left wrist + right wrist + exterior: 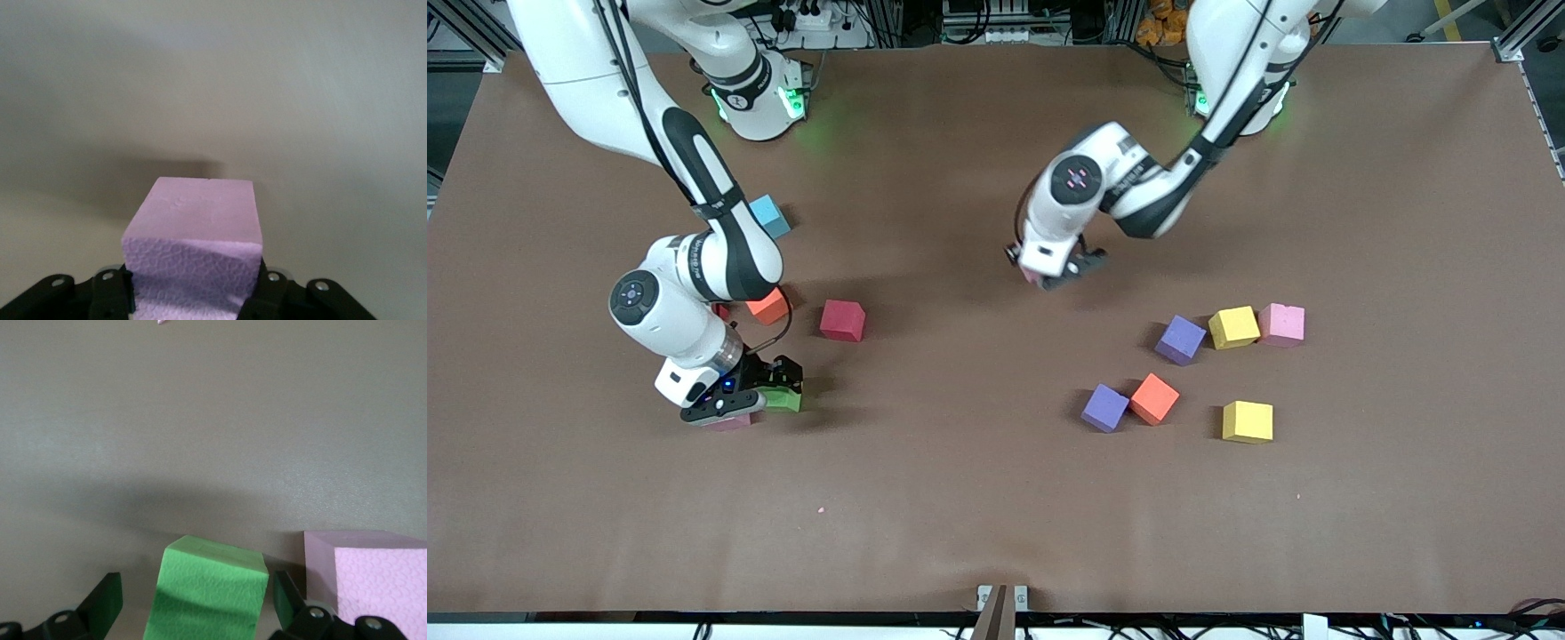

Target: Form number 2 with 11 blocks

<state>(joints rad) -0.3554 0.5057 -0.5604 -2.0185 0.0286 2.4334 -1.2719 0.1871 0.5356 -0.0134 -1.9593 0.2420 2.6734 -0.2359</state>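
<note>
A: Nearest the front camera: yellow block (1247, 421), lying toward the left arm's end of the table. Beside it, orange block (1154, 398) touching purple block (1104, 408).

B: Farther back, same end?

A: Row of three: second purple block (1180, 340), second yellow block (1233, 327), pink block (1281, 324) (yellow and pink touching or nearly so).

B: Left gripper (1054, 274)?

A: Low over mid-table, well apart from that cluster. Clamped on a pink block (193, 247), seen in the left wrist view wedged between both fingers (110, 293).

B: Right gripper (740, 397)?

A: Low over the table toward the right arm's end. Fingers spread wide, green block (207, 597) between them, gaps on both sides. Another pink block (373, 580) just beside the green one, outside one finger.

B: Others at that end?

A: Red block (842, 320) in the open; orange block (769, 307) partly hidden under the right arm; light-blue cube (769, 216) farthest from the front camera.

B: Labels, writing?

A: None legible on blocks or grippers.
</note>
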